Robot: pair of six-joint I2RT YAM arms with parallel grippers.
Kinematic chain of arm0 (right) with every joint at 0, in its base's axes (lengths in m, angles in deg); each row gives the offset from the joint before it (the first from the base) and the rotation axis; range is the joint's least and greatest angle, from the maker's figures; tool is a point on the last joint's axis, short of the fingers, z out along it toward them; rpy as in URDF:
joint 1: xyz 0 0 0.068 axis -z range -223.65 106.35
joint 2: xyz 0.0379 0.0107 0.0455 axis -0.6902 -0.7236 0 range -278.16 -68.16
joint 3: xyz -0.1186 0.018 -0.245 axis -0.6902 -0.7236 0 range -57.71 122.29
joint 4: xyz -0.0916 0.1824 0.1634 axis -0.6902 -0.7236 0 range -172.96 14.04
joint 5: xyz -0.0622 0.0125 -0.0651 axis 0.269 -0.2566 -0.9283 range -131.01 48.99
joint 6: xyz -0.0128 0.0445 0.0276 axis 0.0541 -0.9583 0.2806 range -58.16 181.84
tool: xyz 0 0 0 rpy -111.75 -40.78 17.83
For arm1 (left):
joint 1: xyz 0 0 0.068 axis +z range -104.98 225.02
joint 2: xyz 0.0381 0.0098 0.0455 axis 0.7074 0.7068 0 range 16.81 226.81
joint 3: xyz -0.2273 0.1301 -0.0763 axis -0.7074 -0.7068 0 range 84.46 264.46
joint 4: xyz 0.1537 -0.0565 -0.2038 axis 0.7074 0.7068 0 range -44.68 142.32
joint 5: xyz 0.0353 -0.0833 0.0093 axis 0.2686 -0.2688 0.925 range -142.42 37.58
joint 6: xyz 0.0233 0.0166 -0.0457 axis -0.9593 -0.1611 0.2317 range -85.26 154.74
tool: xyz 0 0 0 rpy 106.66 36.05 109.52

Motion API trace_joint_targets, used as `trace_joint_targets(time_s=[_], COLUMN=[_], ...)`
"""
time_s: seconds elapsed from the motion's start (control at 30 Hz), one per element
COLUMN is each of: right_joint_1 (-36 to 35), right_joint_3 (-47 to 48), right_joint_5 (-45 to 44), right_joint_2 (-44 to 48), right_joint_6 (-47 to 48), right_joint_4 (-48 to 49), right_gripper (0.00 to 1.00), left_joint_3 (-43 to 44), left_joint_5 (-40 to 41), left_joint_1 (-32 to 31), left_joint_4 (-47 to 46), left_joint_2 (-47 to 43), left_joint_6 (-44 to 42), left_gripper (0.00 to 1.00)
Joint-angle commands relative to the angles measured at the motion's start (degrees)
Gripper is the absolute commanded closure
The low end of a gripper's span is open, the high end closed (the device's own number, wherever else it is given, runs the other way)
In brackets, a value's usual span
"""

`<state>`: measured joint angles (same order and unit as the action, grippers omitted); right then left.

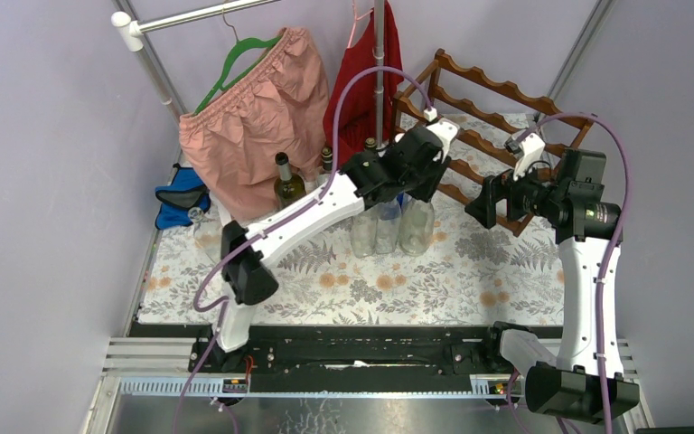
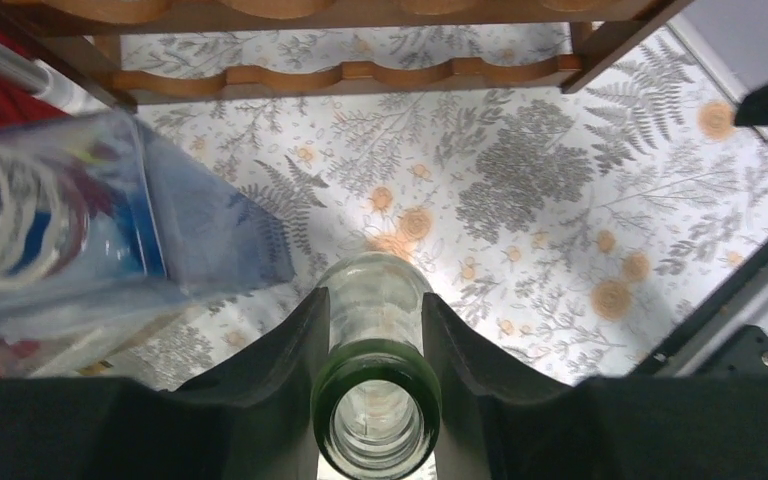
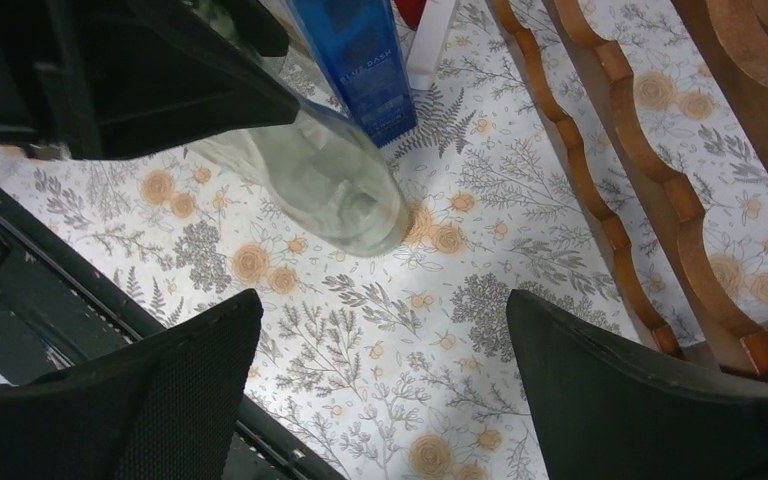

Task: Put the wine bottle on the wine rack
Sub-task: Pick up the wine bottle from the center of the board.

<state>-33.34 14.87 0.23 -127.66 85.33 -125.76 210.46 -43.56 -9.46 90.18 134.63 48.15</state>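
Looking down the left wrist cam, we see the left tool closed on the bottle: a black finger each side of the clear neck, both tight to the glass just below the green-tinted lip. Bottle's upright, mouth open to the cam, base down on the desk w/ its floral cloth. So it's on the desk, not on the rack.

Rack sits at the far right of the desk, reddish wood, wavy rails in tiers. From the top cam the bottle stands just in front of its near-left end, apart from it. Next to the bottle there's a square bottle w/ a blue label, close by; touching or not, we can't tell.

Over to the right tool: jaws wide apart, nothing btw them, only floral cloth below. It hangs over the desk near the rack's low rail, right of the bottle, touching neither.

Further left on the desk, a green bottle w/ a pale label. Behind it, pink shorts on a green hanger, plus a red garment hung alongside. Blue-and-black item at the desk's left edge; can't tell what it is.
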Motion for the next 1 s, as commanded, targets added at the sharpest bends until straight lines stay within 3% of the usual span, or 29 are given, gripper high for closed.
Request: trace_joint_targets(time_s=[0.0, 0.2, 0.27, 0.37, 0.67, 0.8, 0.97], right_joint_1=[0.3, 0.3, 0.3, 0.0, -6.3, -13.0, -14.4], right_joint_3=[-1.7, -14.9, -18.4, -20.9, -26.2, -28.8, -31.5], right_joint_5=[4.8, 17.7, 20.9, 24.0, 20.5, 11.8, 1.6], right_joint_2=[2.0, 7.9, 8.5, 6.5, 7.1, 8.9, 11.3], right_joint_6=[7.2, 33.6, 35.9, 35.2, 28.6, 21.4, 15.4], right_joint_4=[-0.2, -5.0, -3.9, -3.1, 5.1, 11.2, 22.2], right_gripper=[0.00, 0.00, 0.00, 0.00, 0.00, 0.00, 0.00], left_joint_3=[-10.5, -26.7, -29.6, -32.5, -37.4, -38.4, -38.6], left_joint_5=[-8.5, -8.0, -8.4, -8.2, -2.4, 0.5, -1.0], left_joint_1=[-0.2, -0.2, -0.3, -0.3, -1.5, -2.3, -2.4], left_joint_4=[-12.1, -23.5, -25.8, -28.6, -35.5, -36.4, -37.8], left_joint_2=[-11.2, -22.6, -24.4, -25.7, -27.2, -27.9, -27.7], left_joint_6=[8.0, 20.0, 24.2, 28.6, 37.9, 39.7, 41.3], left_gripper=[1.00, 1.00, 1.00, 1.00, 1.00, 1.00, 1.00])
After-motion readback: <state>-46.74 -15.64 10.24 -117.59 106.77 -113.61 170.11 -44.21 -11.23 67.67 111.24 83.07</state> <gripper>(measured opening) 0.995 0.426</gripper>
